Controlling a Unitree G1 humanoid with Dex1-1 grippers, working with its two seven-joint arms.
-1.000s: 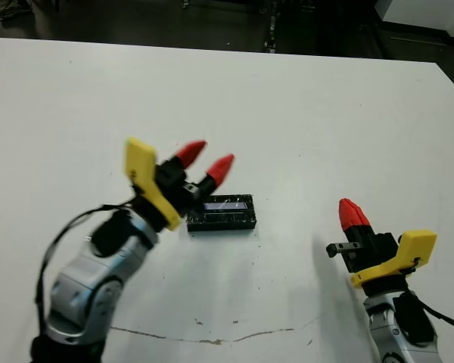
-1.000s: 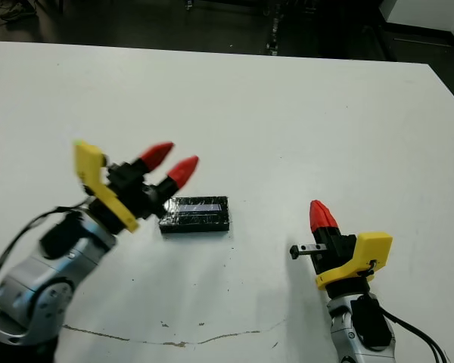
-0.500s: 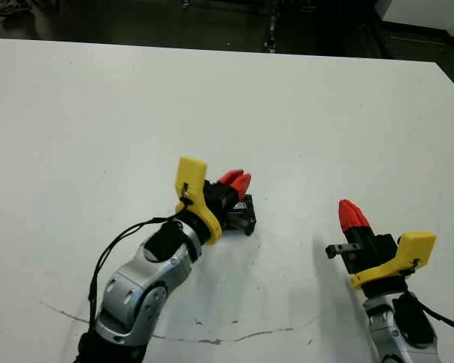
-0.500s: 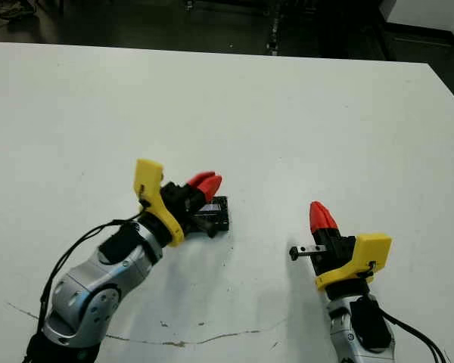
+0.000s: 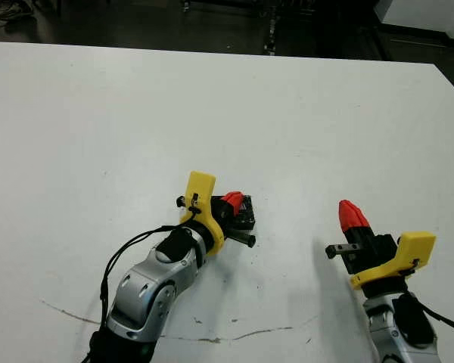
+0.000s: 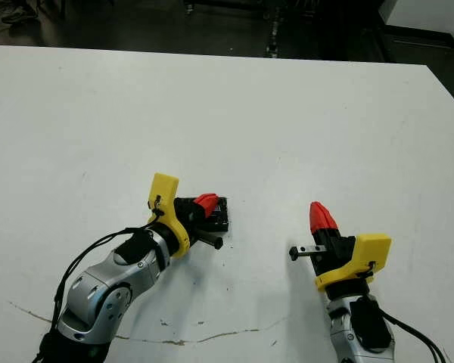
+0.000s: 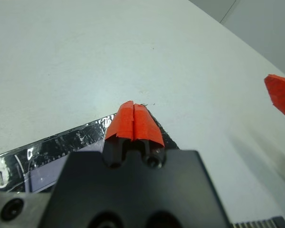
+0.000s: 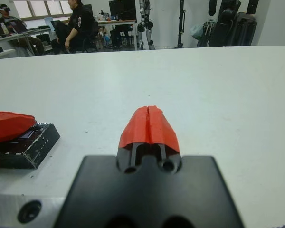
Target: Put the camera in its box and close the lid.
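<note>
The lid point(image 5: 245, 211) is a glossy black cover with silvery patches, lying flat at the table's middle. Its crinkly top also shows in the left wrist view point(image 7: 47, 148). My left gripper point(image 5: 233, 200) is shut, with its red tips resting on top of the lid's right end. The box shows nowhere apart from the lid; whatever is under the lid is hidden. The camera is out of view. My right gripper point(image 5: 351, 214) is shut and empty, held over the table to the right of the lid point(image 8: 24, 145), apart from it.
A thin dark line point(image 5: 234, 335) runs across the white table near its front edge. The table's far edge point(image 5: 227, 53) borders a dark floor. In the right wrist view, people point(image 8: 80, 23) sit at desks well beyond the table.
My left gripper has swung right and down onto the lid, and its fingers have gone from open to shut. The right arm has not moved.
</note>
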